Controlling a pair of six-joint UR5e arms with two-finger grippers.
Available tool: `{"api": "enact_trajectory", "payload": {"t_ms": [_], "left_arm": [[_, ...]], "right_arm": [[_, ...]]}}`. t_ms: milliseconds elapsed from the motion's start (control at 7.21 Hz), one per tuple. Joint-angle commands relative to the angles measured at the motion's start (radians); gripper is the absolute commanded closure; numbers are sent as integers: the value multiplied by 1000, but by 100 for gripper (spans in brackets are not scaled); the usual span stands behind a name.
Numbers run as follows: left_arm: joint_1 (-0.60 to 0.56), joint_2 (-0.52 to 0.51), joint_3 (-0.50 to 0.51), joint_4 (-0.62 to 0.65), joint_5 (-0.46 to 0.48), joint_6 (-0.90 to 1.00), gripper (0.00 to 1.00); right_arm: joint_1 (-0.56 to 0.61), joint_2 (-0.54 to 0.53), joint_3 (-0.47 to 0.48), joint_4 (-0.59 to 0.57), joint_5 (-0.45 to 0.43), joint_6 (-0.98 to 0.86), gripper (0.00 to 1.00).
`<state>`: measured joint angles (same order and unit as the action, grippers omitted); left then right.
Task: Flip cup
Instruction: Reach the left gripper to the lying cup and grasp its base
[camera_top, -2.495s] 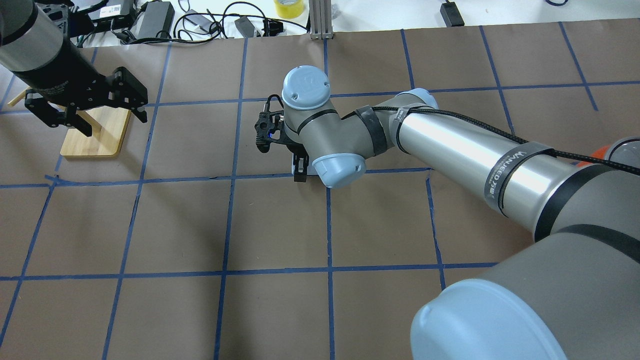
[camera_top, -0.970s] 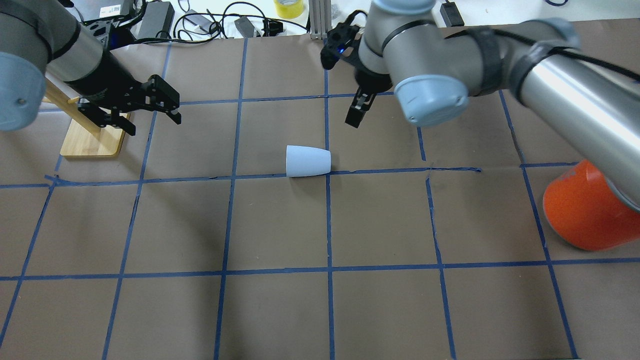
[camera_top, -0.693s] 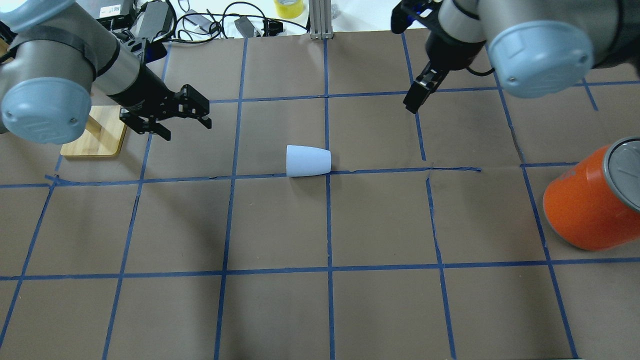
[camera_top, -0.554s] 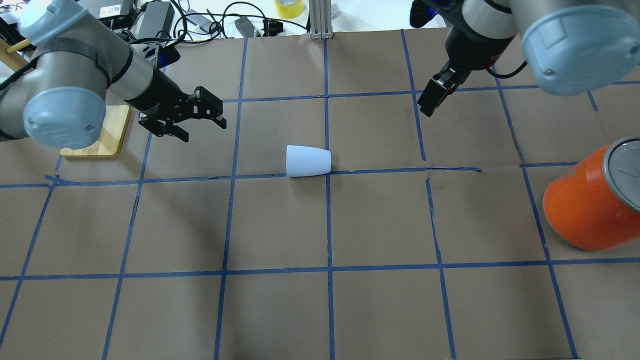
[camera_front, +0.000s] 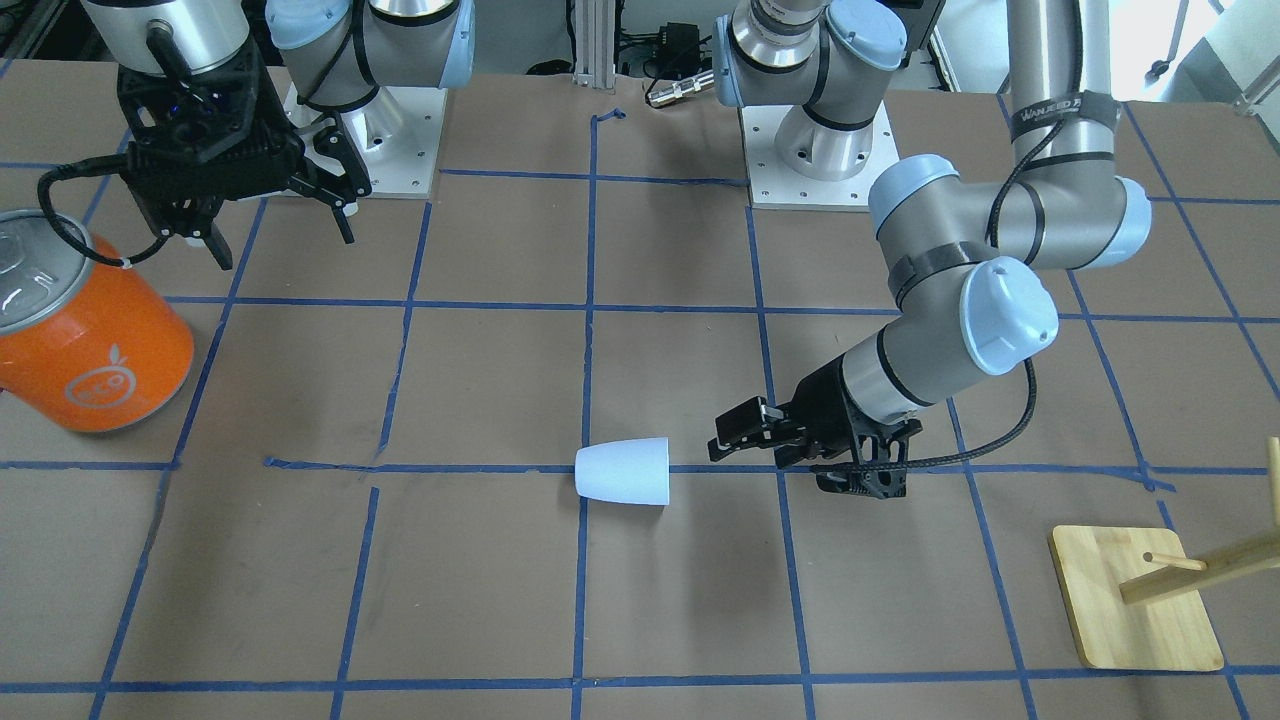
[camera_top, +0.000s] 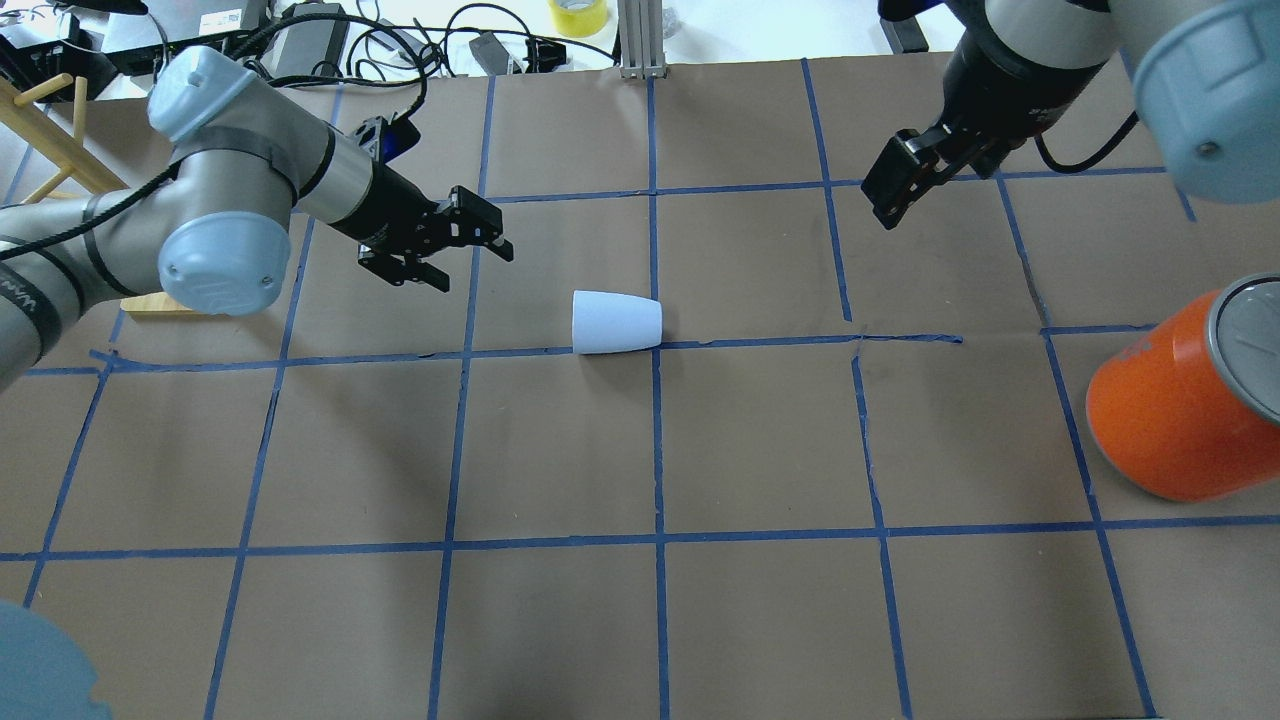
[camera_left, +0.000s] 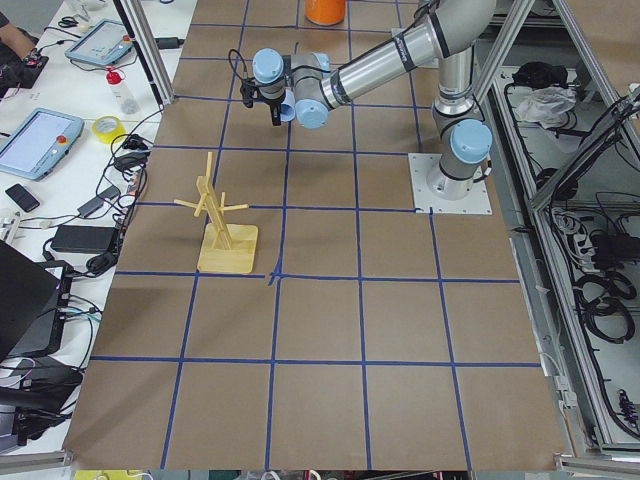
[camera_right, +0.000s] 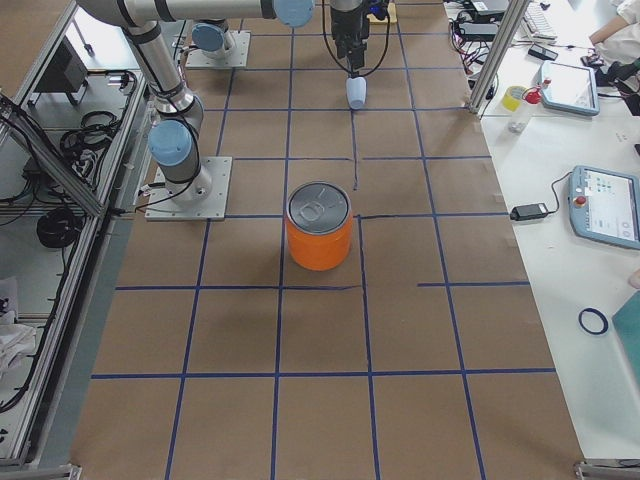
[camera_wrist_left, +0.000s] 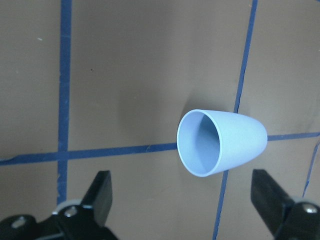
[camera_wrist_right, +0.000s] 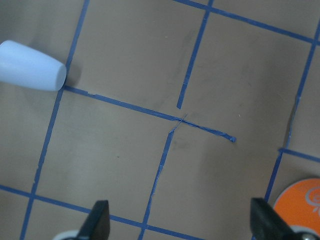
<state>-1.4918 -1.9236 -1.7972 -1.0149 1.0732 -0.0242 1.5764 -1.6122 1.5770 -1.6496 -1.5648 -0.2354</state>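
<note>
Lying sideways on the desk (camera_top: 760, 440), the cup (camera_top: 617, 322) is unflipped and ungrasped; left hand (camera_top: 468, 265) wide near its rim, right hand (camera_front: 285, 248) wide, distant.

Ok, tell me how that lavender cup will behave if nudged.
The cup lies on its side and tapers, so a nudge would probably roll it in a curve. Thin-walled and hollow, it is likely light and may skid.

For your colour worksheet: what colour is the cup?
Pale lavender-blue cup, clearest in the left wrist view.
</note>
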Motion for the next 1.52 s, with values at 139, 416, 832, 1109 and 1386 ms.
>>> {"api": "enact_trajectory", "payload": {"t_ms": [139, 416, 832, 1109, 1386], "left_arm": [[-74, -84, -1, 83, -53, -72, 2], [-99, -115, 1, 121, -64, -131, 2], [-130, -127, -1, 122, -98, -131, 32], [-133, -130, 2, 107, -99, -140, 97], [-133, -129, 22, 110, -99, -262, 100]], "right_arm": [[-3, -8, 1, 4, -15, 370, 0], [-10, -6, -3, 4, 5, 489, 0], [-16, -3, -2, 10, 39, 521, 0], [-16, -6, 0, 8, 46, 437, 0], [-16, -8, 2, 5, 42, 349, 0]]}}
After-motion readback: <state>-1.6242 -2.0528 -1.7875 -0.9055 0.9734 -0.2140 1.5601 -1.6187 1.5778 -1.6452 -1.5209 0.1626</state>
